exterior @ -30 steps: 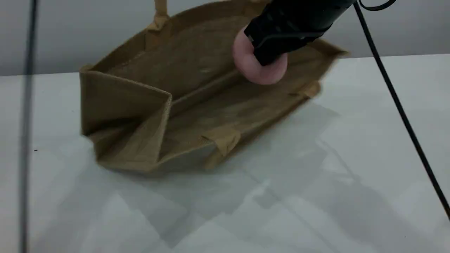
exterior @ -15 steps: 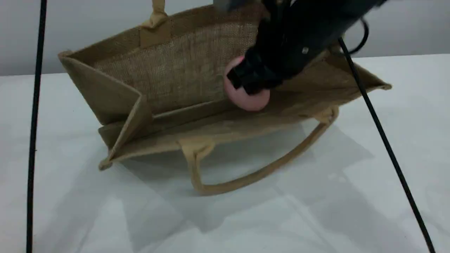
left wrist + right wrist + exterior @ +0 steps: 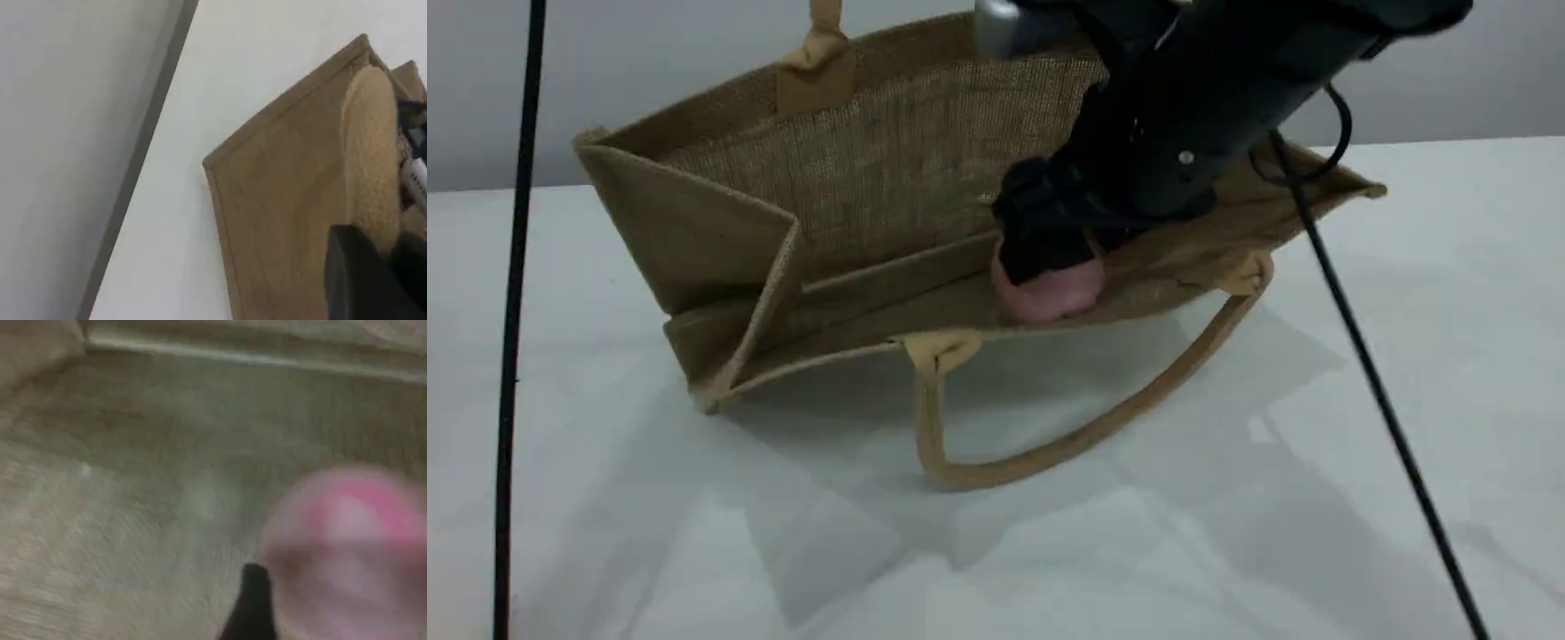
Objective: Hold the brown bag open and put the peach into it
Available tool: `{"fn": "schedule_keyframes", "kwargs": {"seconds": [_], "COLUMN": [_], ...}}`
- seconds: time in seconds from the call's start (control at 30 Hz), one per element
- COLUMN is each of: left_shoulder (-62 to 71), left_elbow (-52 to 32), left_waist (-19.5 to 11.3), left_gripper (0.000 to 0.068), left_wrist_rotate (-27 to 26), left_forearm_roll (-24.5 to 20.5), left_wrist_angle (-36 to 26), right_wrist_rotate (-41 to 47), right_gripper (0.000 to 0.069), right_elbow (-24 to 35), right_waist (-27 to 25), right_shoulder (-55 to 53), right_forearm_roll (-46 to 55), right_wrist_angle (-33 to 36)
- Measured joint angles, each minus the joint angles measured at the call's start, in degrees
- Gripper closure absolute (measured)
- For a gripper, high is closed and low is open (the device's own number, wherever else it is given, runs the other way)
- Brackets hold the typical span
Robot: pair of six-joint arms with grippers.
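On the white table (image 3: 1405, 373), nearest of all, the near handle (image 3: 1049, 458) of the brown bag (image 3: 871, 178) lies as a pale beige loop, flat on the surface in front of the bag's mouth. A black cable (image 3: 1369, 382) crosses the right side at a slant, and a second cable (image 3: 511, 356) hangs straight down at the left.

The bag lies on its side with its mouth facing the near edge. It is coarse tan jute with bound edges. Its lower wall rests on the table, its upper wall is raised, and the left gusset is creased inward.

The peach (image 3: 1049, 298) sits inside the bag, on the lower wall just behind the near rim, right of the middle. It is small, round and pale pink. In the right wrist view it is a blurred pink ball with a deeper pink patch.

The right gripper (image 3: 1045, 253) is directly above the peach and hides its top. Its jaws hold the peach. One dark fingertip (image 3: 252, 603) shows just left of the fruit.

Farther back, the far handle (image 3: 818, 53) rises out of the top of the view. In the left wrist view the left gripper (image 3: 363, 280) is closed on that padded handle. A small white tag (image 3: 417, 177) shows at that view's right edge, its marks too blurred to read.
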State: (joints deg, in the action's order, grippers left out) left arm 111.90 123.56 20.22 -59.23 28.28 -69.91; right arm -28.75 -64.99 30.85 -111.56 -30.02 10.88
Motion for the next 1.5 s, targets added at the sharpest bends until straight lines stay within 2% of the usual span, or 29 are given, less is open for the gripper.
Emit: {"fn": "schedule_keyframes", "kwargs": {"seconds": [0.1,0.37,0.53,0.9,1.0,1.17,1.27,1.4,1.5], "left_shoulder": [0.0,0.0,0.0,0.0,0.0,0.0,-0.06,-1.13,-3.24], "left_elbow": [0.0,0.0,0.0,0.0,0.0,0.0,0.07,0.36,0.52], "left_waist": [0.0,0.0,0.0,0.0,0.0,0.0,-0.05,-0.1,-0.1], "left_gripper": [0.0583,0.0583,0.0583,0.057,0.0507,0.0303,0.0223,0.0195,0.0192], "left_wrist_rotate": [0.0,0.56,1.3,1.24,1.3,1.25,3.1,8.57,14.33], "left_forearm_roll": [0.0,0.0,0.0,0.36,0.79,0.69,-0.04,-3.16,-7.4], "left_wrist_angle": [0.0,-0.06,-0.06,-0.06,0.05,0.12,0.07,-0.01,-0.02], "right_wrist_rotate": [0.0,0.26,0.68,0.68,0.68,0.63,0.63,0.63,0.79], "right_gripper": [0.0067,0.0104,0.0106,0.0106,0.0106,0.0106,0.0106,0.0106,0.0106], "right_elbow": [0.0,0.0,0.0,0.0,0.0,0.0,0.0,-0.12,-0.12], "right_waist": [0.0,-3.14,-9.1,-22.98,-23.6,-23.54,-23.54,-23.54,-23.54], "right_shoulder": [2.62,11.19,17.1,27.35,27.82,28.6,30.32,34.28,38.22], "right_forearm_roll": [0.0,3.54,3.53,3.47,3.47,3.43,3.82,5.5,5.92], "right_wrist_angle": [1.45,7.86,11.91,12.87,13.07,14.1,15.58,18.66,21.93]}}
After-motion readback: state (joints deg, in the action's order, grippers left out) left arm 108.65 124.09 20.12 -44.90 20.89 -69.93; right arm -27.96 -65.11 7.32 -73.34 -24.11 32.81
